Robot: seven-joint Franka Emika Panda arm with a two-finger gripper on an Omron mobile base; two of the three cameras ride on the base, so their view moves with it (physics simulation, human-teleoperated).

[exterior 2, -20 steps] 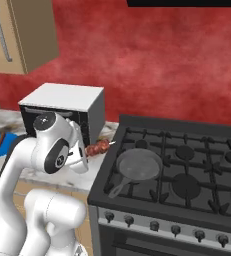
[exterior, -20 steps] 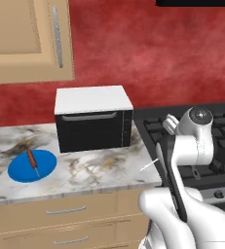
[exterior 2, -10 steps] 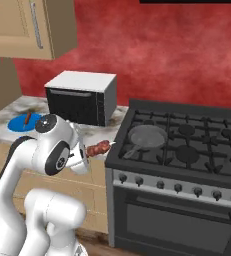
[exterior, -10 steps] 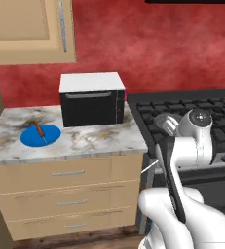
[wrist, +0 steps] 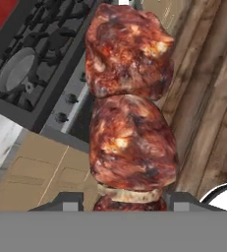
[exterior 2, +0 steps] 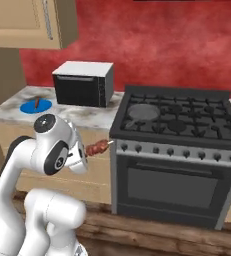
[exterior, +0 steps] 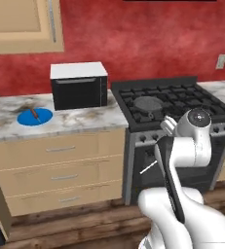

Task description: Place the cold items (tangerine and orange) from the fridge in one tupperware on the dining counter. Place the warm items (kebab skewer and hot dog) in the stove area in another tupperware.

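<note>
The kebab skewer of charred red-brown meat chunks on a thin pale stick (wrist: 129,113) sits clamped between the two dark fingers (wrist: 70,201), which are partly closed on its lower end; the hand view shows the meat up close, rising from the fingers over the wooden plank floor (wrist: 208,98). In the right base view the same skewer (exterior 2: 98,147) juts sideways from the gripper (exterior 2: 85,151), held in the air just in front of the near left corner of the black gas stove (exterior 2: 177,145). In the left base view the white arm hides the meat — a pale stick end (exterior: 148,168) pokes out to its left.

A grey round pan (exterior: 148,103) rests on a left burner. Left of the stove runs the marble table (exterior: 80,124) with beige drawers below; on it stand a black-and-white microwave (exterior: 79,85) against the red wall and, farther left, a blue round plate (exterior: 34,116) carrying a small brown item — too small to identify. Beige wall cabinets (exterior: 21,24) hang above.
</note>
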